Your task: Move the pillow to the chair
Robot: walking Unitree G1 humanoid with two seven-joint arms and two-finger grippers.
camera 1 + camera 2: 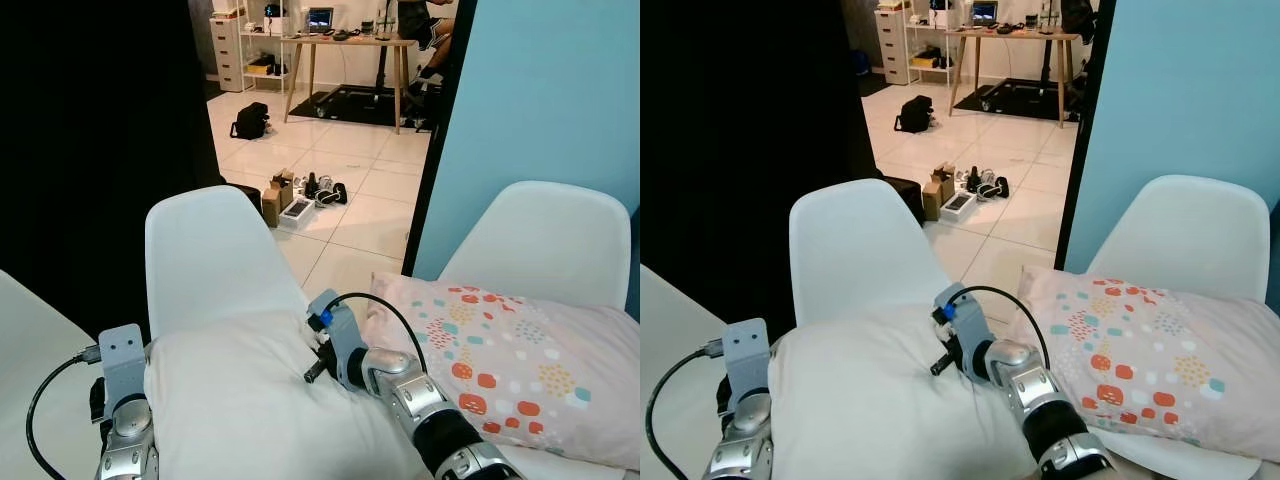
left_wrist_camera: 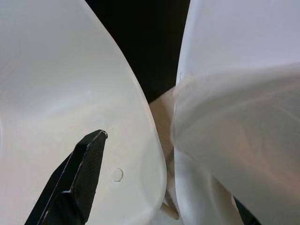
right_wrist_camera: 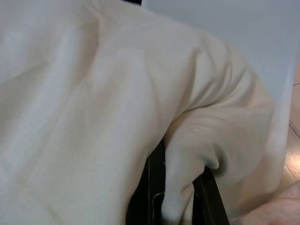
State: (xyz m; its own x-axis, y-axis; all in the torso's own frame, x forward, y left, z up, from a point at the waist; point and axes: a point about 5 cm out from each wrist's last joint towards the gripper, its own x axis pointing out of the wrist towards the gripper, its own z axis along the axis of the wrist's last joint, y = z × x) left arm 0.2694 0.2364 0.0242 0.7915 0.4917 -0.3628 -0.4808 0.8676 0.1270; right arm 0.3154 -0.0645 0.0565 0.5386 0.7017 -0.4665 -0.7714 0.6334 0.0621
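The white pillow is held up between both arms just in front of the white chair, its long side running across from arm to arm, and the seat lies straight ahead of it. The right pincer is clamped on a fold at the pillow's right end, while the left pincer sits by its left end (I cannot tell whether those fingers are apart or together). To the right a patterned pillow fills the neighbouring chair, so the free room is forward onto the near chair's seat.

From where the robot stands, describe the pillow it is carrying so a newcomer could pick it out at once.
Start at the two white chairs nearest the blue wall. Over the left chair hangs the white pillow, held between the left gripper and the right gripper. Unlike the spotted pillow lying on the right chair, it is plain, without pattern.
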